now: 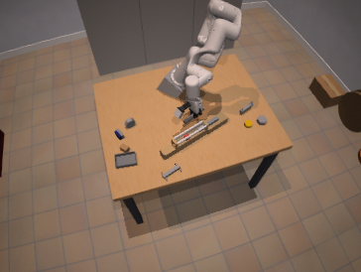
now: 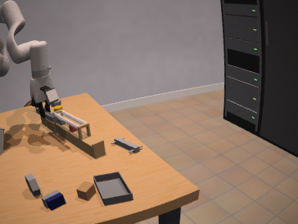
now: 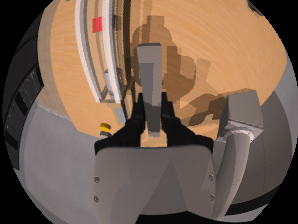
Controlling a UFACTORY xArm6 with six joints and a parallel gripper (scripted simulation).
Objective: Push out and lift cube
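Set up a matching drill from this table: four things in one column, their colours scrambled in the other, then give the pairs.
Things:
1. cube in the channel
2. tray
3. disc
4. small block beside the tray

Colours:
A. yellow
B. light brown
C. red
D. grey

Pairs: 1-C, 2-D, 3-A, 4-B
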